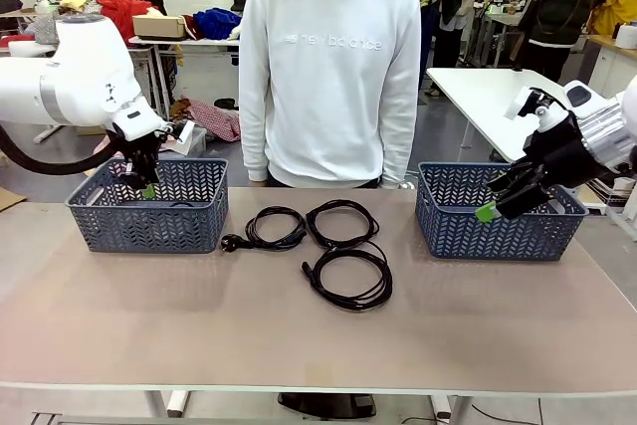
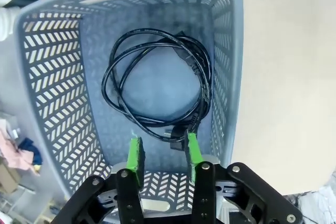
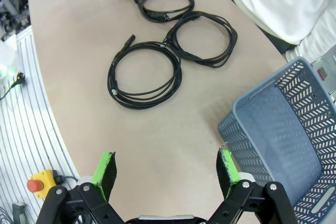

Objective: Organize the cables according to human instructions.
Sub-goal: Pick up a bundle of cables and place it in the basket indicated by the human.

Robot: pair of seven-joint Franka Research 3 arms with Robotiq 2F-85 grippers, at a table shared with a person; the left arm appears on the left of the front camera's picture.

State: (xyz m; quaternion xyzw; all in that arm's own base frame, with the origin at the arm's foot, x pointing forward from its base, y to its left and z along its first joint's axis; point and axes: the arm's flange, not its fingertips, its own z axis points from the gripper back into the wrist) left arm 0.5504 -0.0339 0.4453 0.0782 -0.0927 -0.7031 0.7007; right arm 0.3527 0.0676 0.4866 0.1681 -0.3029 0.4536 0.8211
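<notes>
Cables (image 1: 341,223), thin black cords wound into flat round loops, lie three together at the middle of the table (image 1: 119,316). The left coil (image 1: 271,229) points its plug end toward picture left. The upper coil (image 1: 343,221) touches it and sits just above the lower coil (image 1: 348,279), a slight oval with its long axis running left to right. A fourth coil (image 2: 157,93) rests flat on the floor of the left basket (image 1: 149,211), its plug ends at the bottom of the loop in the left wrist view. Both baskets are grey plastic with slotted herringbone walls and rounded rims, and the right basket (image 1: 498,231) stands well apart at centre right. Smooth beige tabletop lies bare in front of the coils, down to the near edge. The left gripper (image 2: 161,148) hangs over the left basket's rim, its green pads parted with nothing between them. The right gripper (image 3: 165,163) hovers beside the right basket, fingers spread wide and holding nothing. A person (image 1: 328,67) in a white sweatshirt stands at the far edge.
</notes>
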